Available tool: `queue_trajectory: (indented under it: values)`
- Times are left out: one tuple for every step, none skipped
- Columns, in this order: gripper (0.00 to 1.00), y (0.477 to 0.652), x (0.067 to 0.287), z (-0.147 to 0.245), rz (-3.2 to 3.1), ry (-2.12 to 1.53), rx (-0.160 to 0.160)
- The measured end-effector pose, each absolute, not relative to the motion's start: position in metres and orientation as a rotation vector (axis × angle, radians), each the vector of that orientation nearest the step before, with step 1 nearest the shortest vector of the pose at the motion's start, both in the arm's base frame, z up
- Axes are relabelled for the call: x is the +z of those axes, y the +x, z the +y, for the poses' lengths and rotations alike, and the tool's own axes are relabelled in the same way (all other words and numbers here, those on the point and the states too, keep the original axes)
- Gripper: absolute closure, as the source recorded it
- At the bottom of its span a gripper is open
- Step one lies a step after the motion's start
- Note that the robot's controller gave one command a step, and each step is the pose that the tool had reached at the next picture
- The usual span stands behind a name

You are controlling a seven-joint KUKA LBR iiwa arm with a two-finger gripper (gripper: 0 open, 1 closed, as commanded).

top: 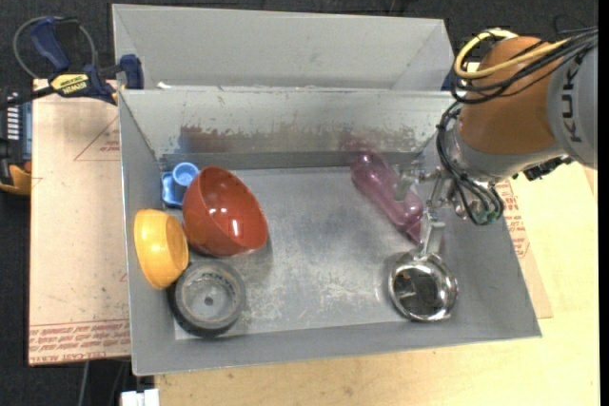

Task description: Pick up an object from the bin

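My gripper (pixel 431 193) hangs low at the right side of the bin, below the orange wrist cover. It is right beside the lower end of a pink see-through bottle (pixel 379 183), which lies slanted from the back wall towards the right. Just below the gripper a shiny round metal cup (pixel 422 290) rests on the floor. The cup's thin handle (pixel 432 241) points up towards the gripper. I cannot tell whether the gripper touches the bottle or the handle.
A red bowl (pixel 225 212) lies tipped at the left, with a yellow bowl (pixel 160 247) and a small blue piece (pixel 178 183) beside it. A dark grey round tub (pixel 207 298) sits at the front left. Bare floor lies between these and the gripper.
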State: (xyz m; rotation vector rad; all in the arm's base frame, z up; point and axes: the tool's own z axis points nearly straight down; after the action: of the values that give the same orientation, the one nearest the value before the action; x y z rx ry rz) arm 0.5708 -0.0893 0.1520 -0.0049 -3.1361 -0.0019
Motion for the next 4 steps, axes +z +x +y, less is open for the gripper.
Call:
queue_trajectory:
  values:
    - [0.0, 0.572, 0.157, -0.089, -3.143, 0.001, -0.001]
    - [0.0, 0.5, 0.07, -0.115, -3.144, 0.085, -0.002]
    - [0.0, 0.497, 0.07, -0.114, -3.161, 0.046, 0.0]
    - [0.0, 0.501, 0.07, -0.114, -3.149, 0.081, -0.002]
